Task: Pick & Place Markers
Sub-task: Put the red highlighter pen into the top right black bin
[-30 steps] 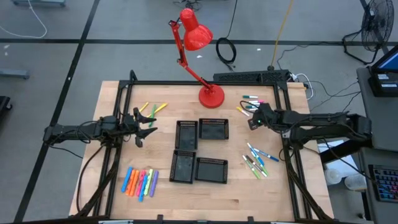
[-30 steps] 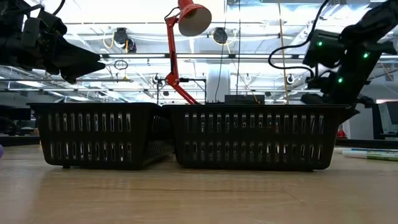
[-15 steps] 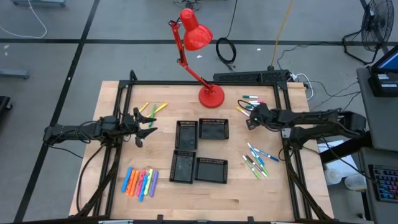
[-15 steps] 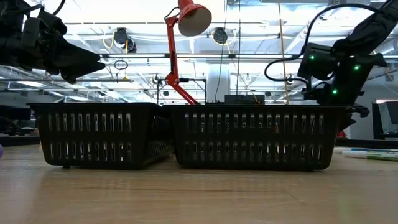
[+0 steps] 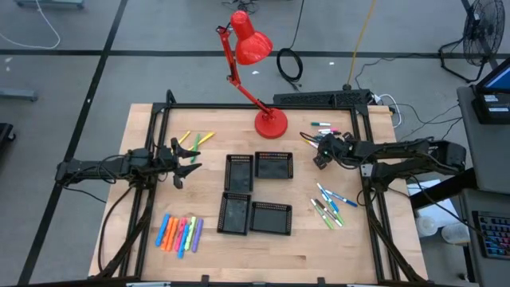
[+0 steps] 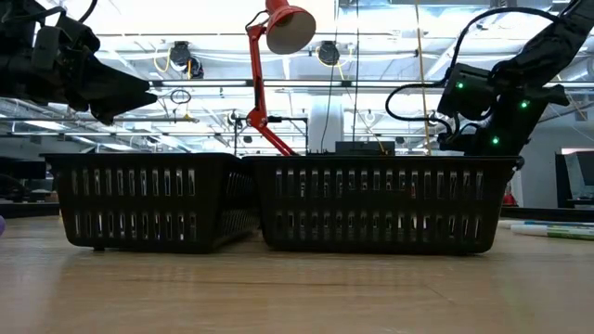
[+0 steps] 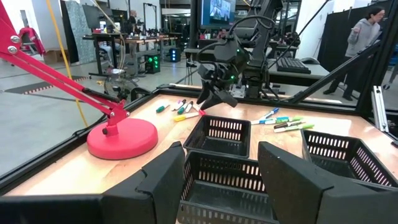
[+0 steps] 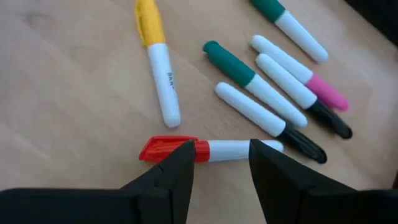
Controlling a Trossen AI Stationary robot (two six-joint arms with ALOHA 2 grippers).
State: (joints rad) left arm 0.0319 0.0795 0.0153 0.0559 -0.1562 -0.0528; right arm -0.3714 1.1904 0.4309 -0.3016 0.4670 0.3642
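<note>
My right gripper (image 8: 221, 163) is open and tilted down just above a group of markers (image 5: 323, 127) at the table's far right. Below its fingertips lies a white marker with a red cap (image 8: 214, 150), running from one finger to the other. I cannot tell whether the fingers touch it. Beside it lie a yellow-capped marker (image 8: 158, 74), a green-capped one (image 8: 239, 67) and other white ones. My left gripper (image 5: 185, 162) waits open and level at the table's left. More markers lie at the right (image 5: 328, 206), near left (image 5: 179, 233) and far left (image 5: 195, 141).
Four black mesh trays (image 5: 259, 194) stand together in the middle of the table. A red desk lamp (image 5: 269, 122) has its base at the far middle, close to the far-right markers. People stand in the room beyond the table (image 7: 367, 31).
My right gripper has sunk toward the far-right markers, shifting a little toward the table's far and left edges, and has rolled about its own axis. The markers lie as before.
</note>
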